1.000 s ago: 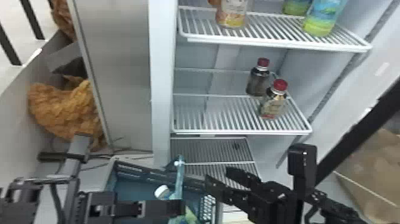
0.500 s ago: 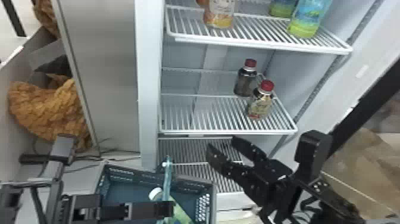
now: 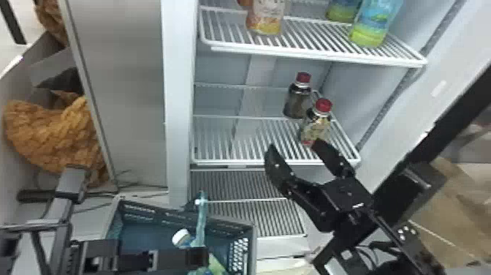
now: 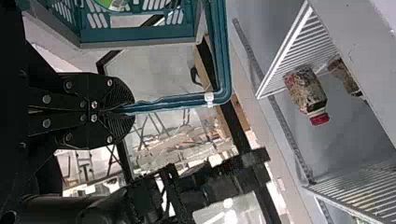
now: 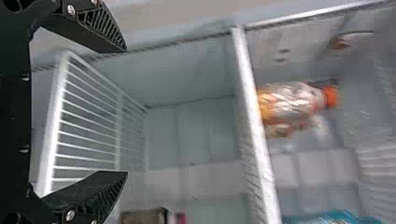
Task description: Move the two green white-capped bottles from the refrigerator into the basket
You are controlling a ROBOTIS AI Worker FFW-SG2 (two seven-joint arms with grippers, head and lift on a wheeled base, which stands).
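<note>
White-capped bottle (image 3: 181,237) inside the basket (image 3: 157,215), near the left gripper (image 3: 200,256), which is clamped on the basket's handle (image 4: 177,101). Green bottle (image 3: 372,27) and second green bottle (image 3: 340,12) on the upper shelf (image 3: 310,53), above the right gripper (image 3: 293,145): fingers wide apart, empty. Red-capped bottles (image 3: 317,126) on the middle shelf (image 3: 255,140), near its fingertips (image 3: 323,148).

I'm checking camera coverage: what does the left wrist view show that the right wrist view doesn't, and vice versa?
Left wrist view: the teal basket, something green inside it, and the basket's handle pinched in the left end effector.
Right wrist view: an orange-capped bottle on a refrigerator shelf.
Both: wire shelves and at least one red-capped bottle, mostly cut off in the right wrist view.
</note>
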